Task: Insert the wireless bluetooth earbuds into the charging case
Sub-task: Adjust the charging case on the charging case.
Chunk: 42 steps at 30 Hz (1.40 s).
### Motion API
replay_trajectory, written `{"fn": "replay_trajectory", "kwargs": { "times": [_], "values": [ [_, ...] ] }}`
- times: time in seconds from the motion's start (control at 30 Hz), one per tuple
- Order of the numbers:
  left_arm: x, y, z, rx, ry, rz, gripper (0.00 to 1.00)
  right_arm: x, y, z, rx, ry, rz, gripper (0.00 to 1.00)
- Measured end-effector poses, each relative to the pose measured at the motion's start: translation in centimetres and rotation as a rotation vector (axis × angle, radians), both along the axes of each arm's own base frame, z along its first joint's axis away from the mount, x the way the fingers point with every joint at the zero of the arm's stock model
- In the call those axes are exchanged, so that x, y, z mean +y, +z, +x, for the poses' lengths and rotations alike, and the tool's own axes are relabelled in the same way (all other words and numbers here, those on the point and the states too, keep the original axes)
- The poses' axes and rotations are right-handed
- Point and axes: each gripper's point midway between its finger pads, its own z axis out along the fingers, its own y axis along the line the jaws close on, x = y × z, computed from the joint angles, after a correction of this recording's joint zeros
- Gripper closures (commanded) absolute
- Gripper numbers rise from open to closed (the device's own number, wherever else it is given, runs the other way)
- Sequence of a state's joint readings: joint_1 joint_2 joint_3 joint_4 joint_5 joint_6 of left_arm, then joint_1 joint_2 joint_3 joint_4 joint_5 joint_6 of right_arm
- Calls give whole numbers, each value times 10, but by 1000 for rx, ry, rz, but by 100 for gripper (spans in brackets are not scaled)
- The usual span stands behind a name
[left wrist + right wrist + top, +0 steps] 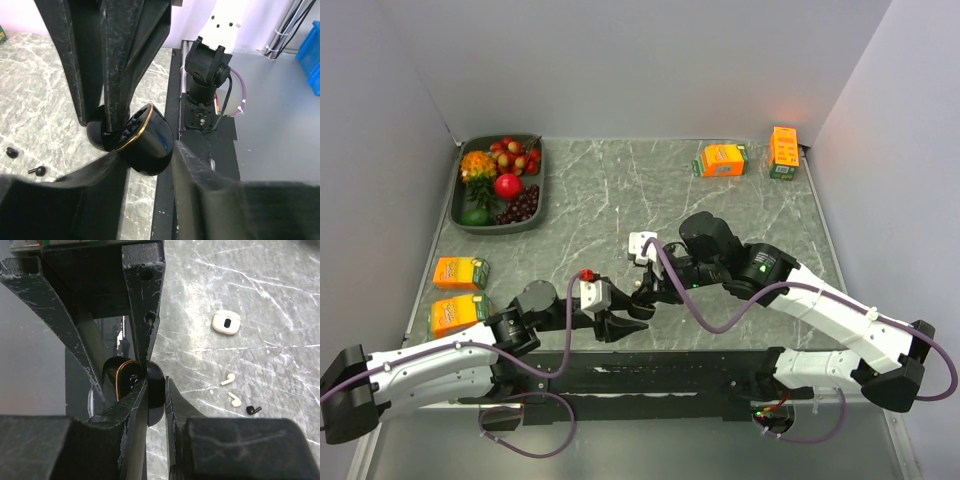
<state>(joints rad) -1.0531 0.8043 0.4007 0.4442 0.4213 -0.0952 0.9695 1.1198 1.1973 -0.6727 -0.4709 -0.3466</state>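
An open black charging case [150,142] with a gold rim hangs above the table's near edge between both grippers. My left gripper [147,156] is open around its gold-rimmed half. My right gripper [156,386] is shut on the other black half [156,392]. In the top view the left gripper [620,325] and right gripper [642,300] meet tip to tip. Two white earbuds [228,379] [234,399] and a black earbud [253,410] lie on the marble. Two black earbuds [11,152] [36,171] show in the left wrist view. A white charging case [226,322] lies closed farther off.
A grey tray [465,215] of fruit stands at the back left. Orange cartons sit at the back right [722,160] [783,152] and at the left edge [460,272] [455,312]. The white case [642,243] lies just beyond the grippers.
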Motion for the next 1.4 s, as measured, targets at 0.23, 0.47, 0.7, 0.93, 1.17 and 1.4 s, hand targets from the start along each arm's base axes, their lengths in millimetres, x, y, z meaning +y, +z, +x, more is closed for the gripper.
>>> {"fn": "replay_trajectory", "kwargs": {
  "times": [0.23,0.47,0.7,0.93,1.17,1.4],
  "values": [
    [-2,2,0,26,-1,-3,24,0,4,7,-35,-31,10,100],
    [-1,9,0,43,9,-28,32,-2,16,12,-79,-61,41,100],
    [-4,7,3,50,16,-29,37,0,17,7,-84,-46,44,100],
    [-4,11,7,46,30,-47,44,3,18,3,-86,-30,48,100],
    [-3,14,8,40,35,-55,66,4,17,1,-84,-23,46,100],
    [-3,13,9,41,34,-53,71,5,16,0,-83,-18,47,100]
  ]
}}
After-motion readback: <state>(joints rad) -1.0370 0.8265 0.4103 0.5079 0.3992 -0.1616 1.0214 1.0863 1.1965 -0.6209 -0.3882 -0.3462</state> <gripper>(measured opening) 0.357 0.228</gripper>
